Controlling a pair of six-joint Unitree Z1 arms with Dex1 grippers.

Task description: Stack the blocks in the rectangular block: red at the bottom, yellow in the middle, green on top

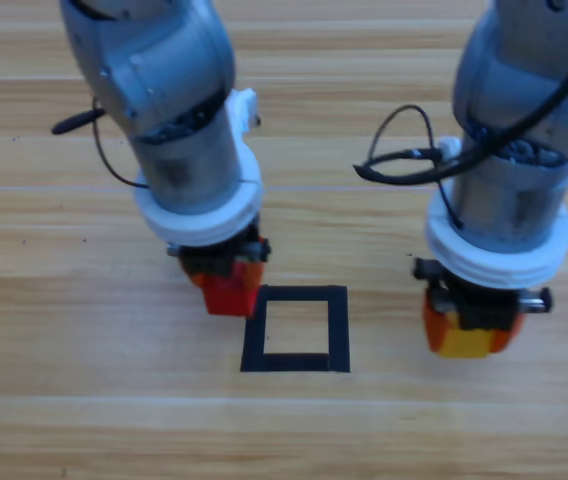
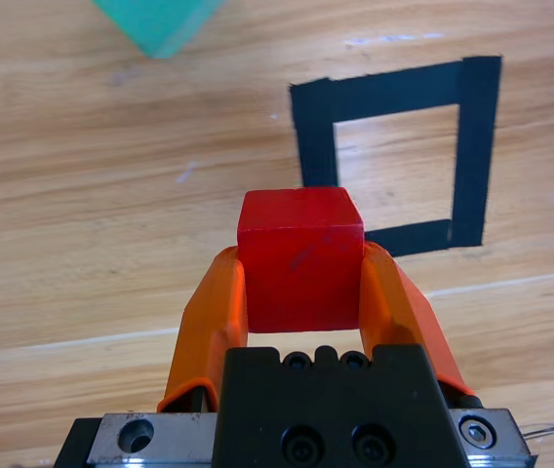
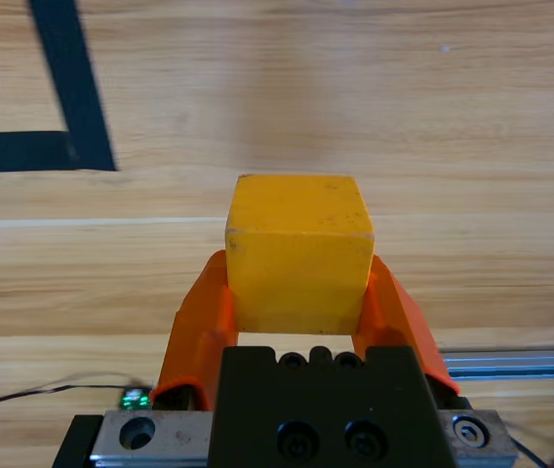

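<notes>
Gripping matte red cube (image 2: 299, 258), left gripper (image 2: 301, 292); right gripper (image 3: 299, 292) clamps yellow cube (image 3: 299, 253); black tape rectangle (image 1: 296, 329) between.

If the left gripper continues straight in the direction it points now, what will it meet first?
Probably bare wooden table. The left gripper, shut on the small matte red cube, points steeply down just left of the flat black tape rectangle. Height above the wood is unclear; the cube would touch first.

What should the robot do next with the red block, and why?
Probably the left hand should carry the red block sideways over the black tape square and lower it. Red goes at the bottom, the square holds nothing, and the right hand already holds yellow.
</notes>
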